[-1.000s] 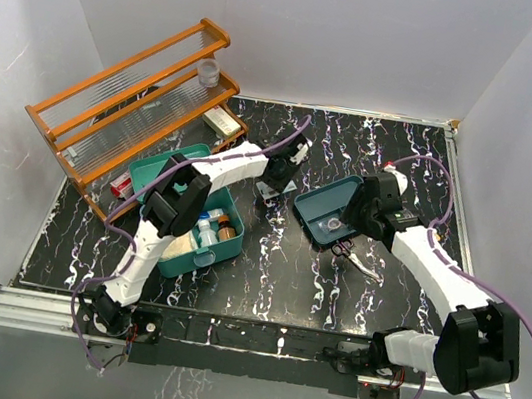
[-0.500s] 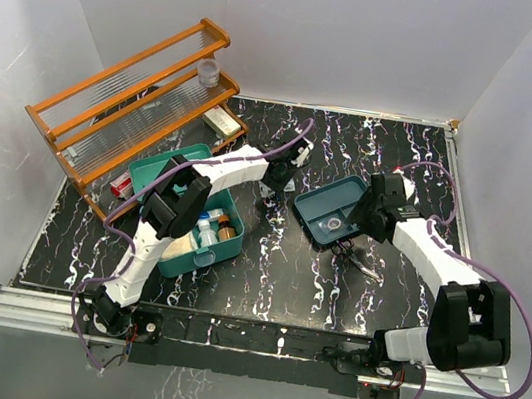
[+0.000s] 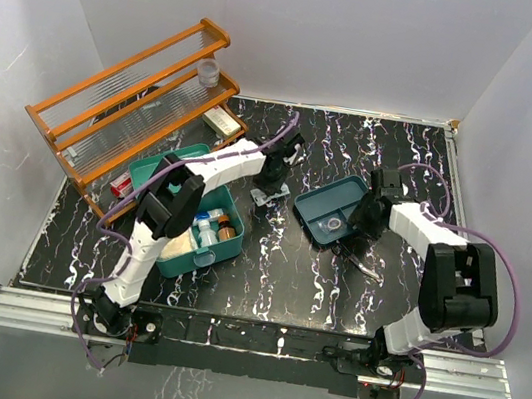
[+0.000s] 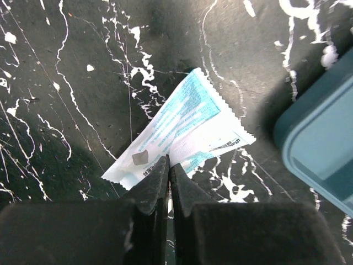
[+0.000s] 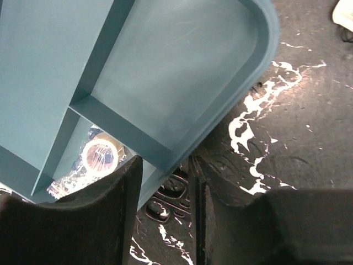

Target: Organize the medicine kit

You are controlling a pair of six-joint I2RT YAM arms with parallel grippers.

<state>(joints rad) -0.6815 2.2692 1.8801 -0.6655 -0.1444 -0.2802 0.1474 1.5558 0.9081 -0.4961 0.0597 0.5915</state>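
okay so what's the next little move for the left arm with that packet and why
Probably lift it and carry it toward the medicine kit. The left gripper looks shut on the edge of the white packet, which is creased and starting to come up off the table.

Desk: black, white-veined. On it: orange rack far left; medicine kit, open; white-and-teal sachet mid-desk; compartment tray; what may be scissors by the tray's near edge.

teal print on white sachet, too blurred to read
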